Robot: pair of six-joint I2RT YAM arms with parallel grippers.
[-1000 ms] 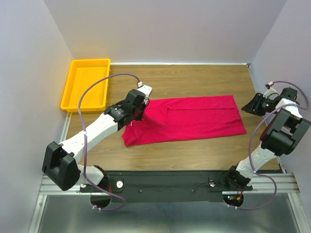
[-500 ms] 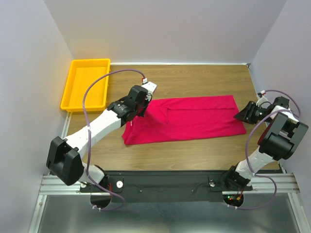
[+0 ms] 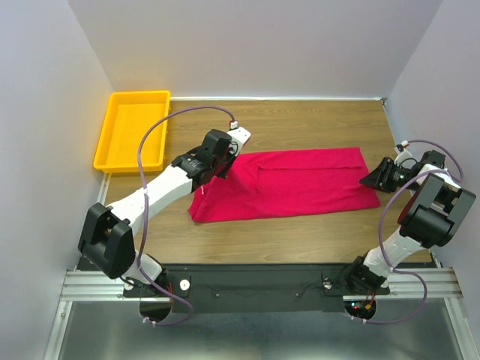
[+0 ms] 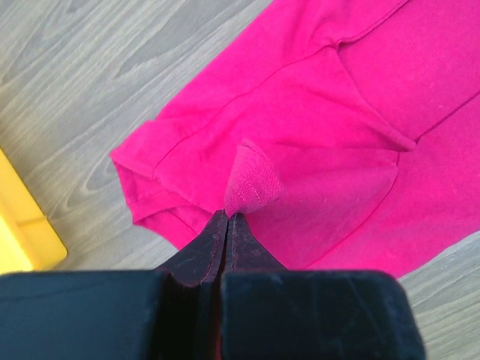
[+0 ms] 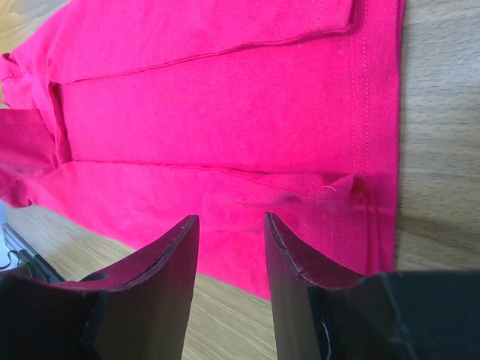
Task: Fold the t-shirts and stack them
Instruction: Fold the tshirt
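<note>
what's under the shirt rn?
Only the table shows around the edges of the shirt. The shirt is folded in layers, so its lower layers and anything beneath them are hidden. The left gripper pinches a tuft of its fabric.

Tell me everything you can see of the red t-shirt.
The t-shirt is plain crimson, of thin, soft-looking fabric with stitched hems. It lies flat on the wooden table, folded into a long band running left to right, layers overlapping. At its left end the left tool is shut on a small pinched peak of cloth. The right tool hangs open at the right hem, gripping nothing.
</note>
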